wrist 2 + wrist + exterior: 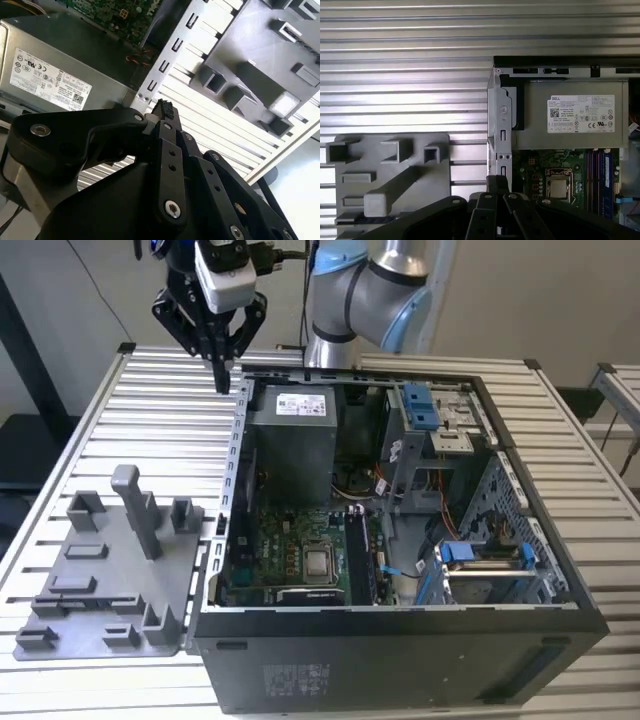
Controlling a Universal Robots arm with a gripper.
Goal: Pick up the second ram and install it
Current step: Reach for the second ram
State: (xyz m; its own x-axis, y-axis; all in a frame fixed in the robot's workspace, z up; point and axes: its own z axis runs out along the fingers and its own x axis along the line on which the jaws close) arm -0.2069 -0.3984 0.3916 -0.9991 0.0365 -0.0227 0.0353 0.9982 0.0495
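Black-fingered gripper (222,375) pinched closed, empty, beside open computer case (400,660); second ram (364,219), thin dark stick, seemingly lies in grey plastic fixture tray (437,195): light, stiff, fragile, so grip the long edges.

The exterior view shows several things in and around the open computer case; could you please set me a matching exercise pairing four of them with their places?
Things:
1. gripper
2. grey fixture tray
3. power supply
4. processor

Places:
A. inside the case, on the green motherboard
B. on the slatted table, at the exterior view's left of the case
C. inside the case, against its far wall
D. in the air over the table, near the case's far corner

Pairs: 1-D, 2-B, 3-C, 4-A.
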